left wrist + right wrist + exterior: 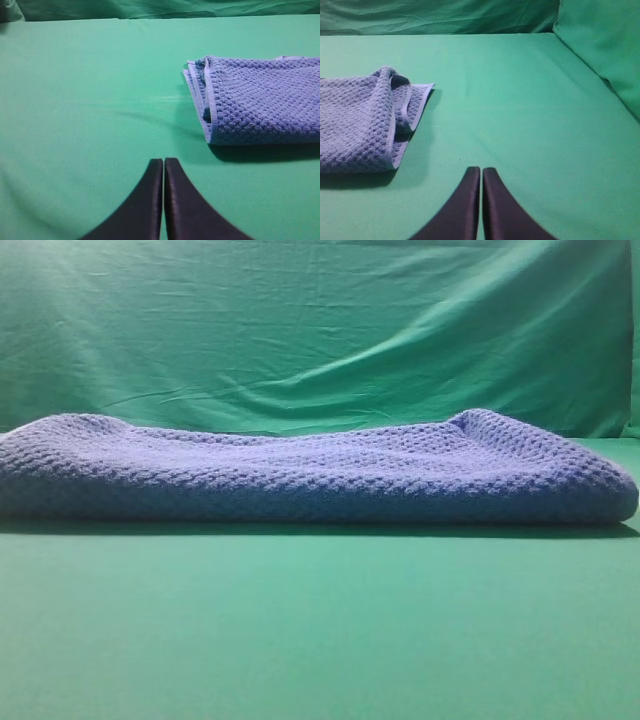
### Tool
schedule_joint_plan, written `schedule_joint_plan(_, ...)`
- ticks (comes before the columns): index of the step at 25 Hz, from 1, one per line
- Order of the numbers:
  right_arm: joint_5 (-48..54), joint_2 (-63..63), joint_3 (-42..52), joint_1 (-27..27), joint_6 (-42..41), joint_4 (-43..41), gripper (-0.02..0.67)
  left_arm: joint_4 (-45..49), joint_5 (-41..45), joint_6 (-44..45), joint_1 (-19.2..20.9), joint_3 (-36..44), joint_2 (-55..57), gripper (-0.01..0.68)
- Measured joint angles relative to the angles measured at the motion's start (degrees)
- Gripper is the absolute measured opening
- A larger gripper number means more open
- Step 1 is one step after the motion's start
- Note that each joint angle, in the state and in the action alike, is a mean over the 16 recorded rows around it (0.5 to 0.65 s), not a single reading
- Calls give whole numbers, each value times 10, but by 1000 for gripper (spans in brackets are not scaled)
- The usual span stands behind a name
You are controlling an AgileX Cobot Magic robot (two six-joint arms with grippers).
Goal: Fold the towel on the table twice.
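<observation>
Towel (310, 475) lay stacked in several layers on the surface (320, 630), so both folds looked done. My left claw (163, 167) and right claw (481, 175) were closed, empty, clear of it.

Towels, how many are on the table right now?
1. The towel lies folded across the middle of the green table, right of the shut left pincer and left of the shut right pincer.
</observation>
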Motion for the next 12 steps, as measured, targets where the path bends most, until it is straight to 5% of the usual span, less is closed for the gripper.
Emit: schedule_joint_plan(12,0,0,0,-1,0,0,0,0,0,0,0,0,0,0)
